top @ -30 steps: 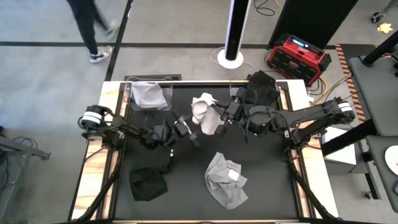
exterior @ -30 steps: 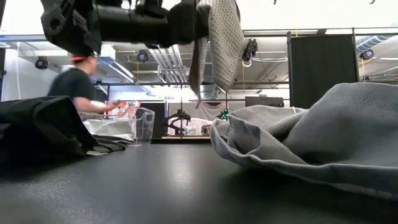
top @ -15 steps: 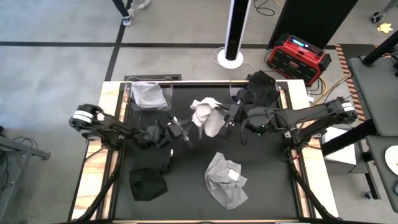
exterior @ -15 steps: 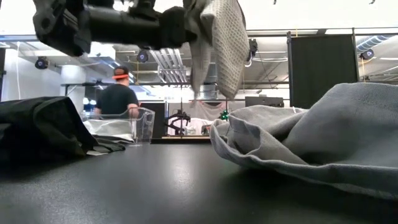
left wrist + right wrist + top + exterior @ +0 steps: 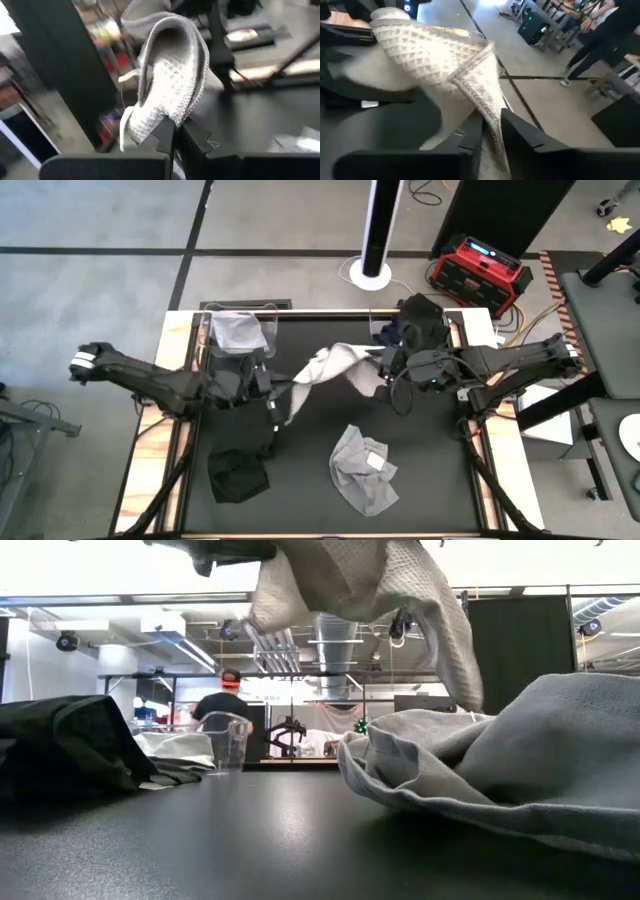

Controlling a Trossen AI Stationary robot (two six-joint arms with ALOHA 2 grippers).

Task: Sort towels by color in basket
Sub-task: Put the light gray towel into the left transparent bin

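While stretched above the desk [image 5: 300, 480], the white towel [image 5: 330, 366] is gripped by left pincer [image 5: 272, 385] and right pincer [image 5: 384, 366].

Even, bright overhead light fills the overhead view; the matte black tabletop [image 5: 420, 480] shows almost no glare and shadows under the cloths are soft and faint. Seen from table height, the room's ceiling and far windows are blown out to white, so the pale waffle-weave towel [image 5: 380, 585] hanging at the top is backlit and its underside looks dim. The black surface there carries a dull, broad sheen, and the crumpled light grey towel [image 5: 500, 770] nearest the lens is slightly soft. Both wrist views are smeared with motion blur: backgrounds streak, and only the towel's woven texture stays fairly readable.
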